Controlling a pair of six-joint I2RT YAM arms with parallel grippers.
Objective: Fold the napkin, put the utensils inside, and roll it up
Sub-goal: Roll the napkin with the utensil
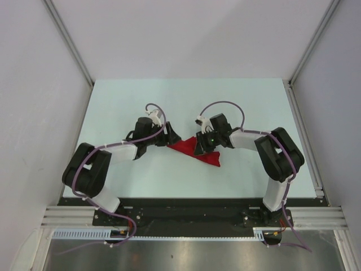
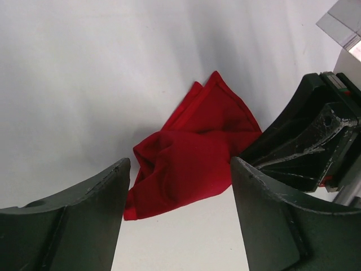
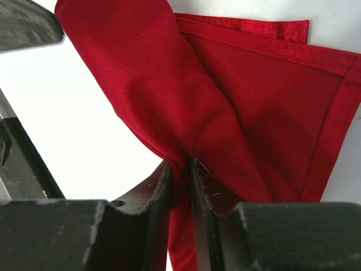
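The red napkin (image 1: 200,153) lies bunched in the middle of the table, between my two grippers. My right gripper (image 1: 200,145) is shut on a fold of it; in the right wrist view the cloth (image 3: 254,113) is pinched between the jaws (image 3: 180,169). My left gripper (image 1: 171,137) is open and empty just left of the napkin; in the left wrist view the crumpled cloth (image 2: 192,164) lies just beyond the open fingers (image 2: 90,209), with the right gripper's dark body (image 2: 316,147) beside it. The orange utensil is out of view.
The pale green table (image 1: 124,107) is walled by white panels on the left, the back and the right. A metal rail (image 1: 192,217) with the arm bases runs along the near edge.
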